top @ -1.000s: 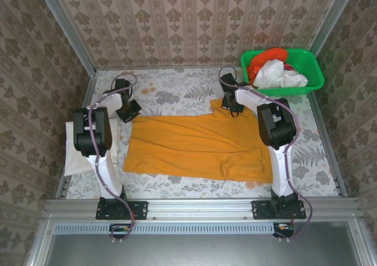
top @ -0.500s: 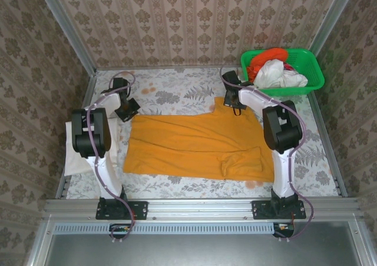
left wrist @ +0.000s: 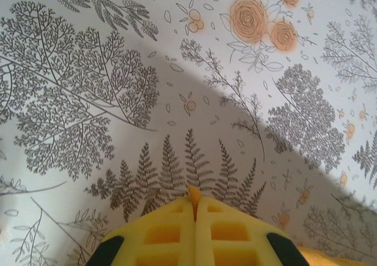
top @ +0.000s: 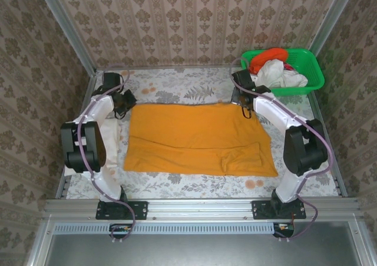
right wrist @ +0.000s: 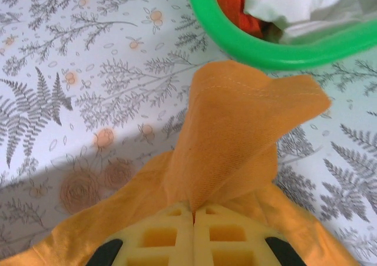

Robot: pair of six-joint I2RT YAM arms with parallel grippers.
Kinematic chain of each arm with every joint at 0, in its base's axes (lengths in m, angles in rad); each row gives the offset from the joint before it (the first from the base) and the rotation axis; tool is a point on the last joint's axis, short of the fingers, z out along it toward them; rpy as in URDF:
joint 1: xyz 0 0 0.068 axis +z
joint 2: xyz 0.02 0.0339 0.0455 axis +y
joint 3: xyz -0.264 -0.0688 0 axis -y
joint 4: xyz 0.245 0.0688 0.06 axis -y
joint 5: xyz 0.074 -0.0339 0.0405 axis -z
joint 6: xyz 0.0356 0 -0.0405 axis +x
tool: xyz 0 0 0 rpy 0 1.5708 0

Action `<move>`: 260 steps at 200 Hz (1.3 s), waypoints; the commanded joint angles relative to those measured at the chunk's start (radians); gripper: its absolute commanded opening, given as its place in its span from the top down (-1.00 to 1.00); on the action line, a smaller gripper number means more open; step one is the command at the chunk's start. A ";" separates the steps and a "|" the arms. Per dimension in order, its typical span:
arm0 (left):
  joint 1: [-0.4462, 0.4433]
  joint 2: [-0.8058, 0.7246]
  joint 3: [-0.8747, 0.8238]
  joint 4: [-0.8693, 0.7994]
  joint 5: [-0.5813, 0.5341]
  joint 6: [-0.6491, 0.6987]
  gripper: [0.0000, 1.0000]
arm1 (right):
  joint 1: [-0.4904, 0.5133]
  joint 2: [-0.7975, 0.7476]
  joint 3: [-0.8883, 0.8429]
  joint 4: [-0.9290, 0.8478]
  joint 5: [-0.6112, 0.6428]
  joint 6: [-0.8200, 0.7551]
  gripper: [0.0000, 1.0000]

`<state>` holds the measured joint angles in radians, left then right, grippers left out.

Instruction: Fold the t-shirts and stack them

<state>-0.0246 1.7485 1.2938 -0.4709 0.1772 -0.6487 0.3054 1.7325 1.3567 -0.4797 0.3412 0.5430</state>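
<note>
- Item: amber-orange soft fabric t-shirt (top: 194,139), lying spread on the floral-printed surface (top: 177,89) with its far edge lifted. It runs from both sets of jaws toward the arm bases. One sleeve is bunched at its near right.
- Left jaws: pressed together at the shirt's far left corner. A thin sliver of orange cloth shows in the seam between them, so they are judged to be pinching that corner.
- Right jaws: closed on the far right corner. A peak of hemmed orange cloth stands up just beyond them.
- Step in hand (judgement): the first shirt has been laid out with both far corners gripped. No fold has been made yet.
- Next move (judgement): carry both lifted corners evenly toward the near hem. The two arms should keep level with each other so the fold line runs straight. The bunched sleeve probably needs tucking in.
- Green plastic lattice basket (top: 288,91): its rim lies just beyond the right jaws. It holds a crumpled white t-shirt (top: 272,72) and a red-orange t-shirt (top: 268,55), both waiting to be folded.
- Edges: on the far side of the right jaws there is little room before the basket. Bare surface lies beyond the left jaws. The papered walls stand close on the outer side of each arm.
- Open room: nearward of both jaws, over the shirt itself, the way is free for the fold.
</note>
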 commanded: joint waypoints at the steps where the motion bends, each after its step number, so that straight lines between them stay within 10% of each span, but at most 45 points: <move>1: 0.006 -0.061 -0.052 -0.017 0.019 0.030 1.00 | 0.027 -0.101 -0.049 -0.046 0.012 -0.025 1.00; 90: 0.022 -0.216 -0.246 -0.062 0.013 0.028 1.00 | 0.214 -0.386 -0.270 -0.401 0.299 0.223 1.00; 260: 0.027 -0.450 -0.460 -0.190 0.006 0.034 1.00 | 0.370 -0.564 -0.396 -0.768 0.275 0.483 1.00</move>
<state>-0.0097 1.3334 0.8635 -0.6266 0.2138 -0.6315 0.6724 1.1854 0.9939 -1.1568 0.6018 0.9943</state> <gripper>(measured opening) 0.047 0.045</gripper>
